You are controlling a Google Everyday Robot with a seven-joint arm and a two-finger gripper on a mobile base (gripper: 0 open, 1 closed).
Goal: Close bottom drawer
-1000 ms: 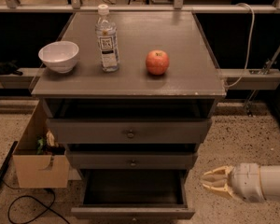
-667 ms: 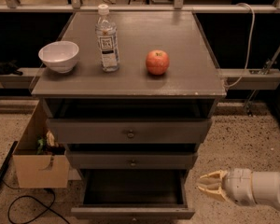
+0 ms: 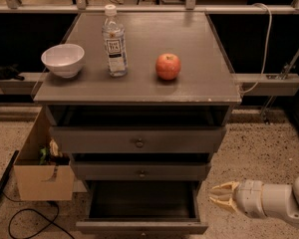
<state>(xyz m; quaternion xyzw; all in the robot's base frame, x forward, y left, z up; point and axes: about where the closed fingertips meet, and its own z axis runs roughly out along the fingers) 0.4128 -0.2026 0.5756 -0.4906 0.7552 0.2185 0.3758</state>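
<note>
The only print is on the white label point(image 3: 115, 49) of the clear bottle point(image 3: 114, 36), which stands left of centre on top of the cabinet point(image 3: 199, 49). Its largest word seems to read TEA; the rest cannot be read. The gripper point(image 3: 218, 197) hangs low beside the cabinet's right side.

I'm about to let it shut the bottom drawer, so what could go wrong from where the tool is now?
The tool sits at the right of the open bottom drawer, beside its side, not before its front panel; pushing from here could ram the side or cabinet. A shove might jolt the cabinet and topple the upright bottle or roll the apple.
</note>
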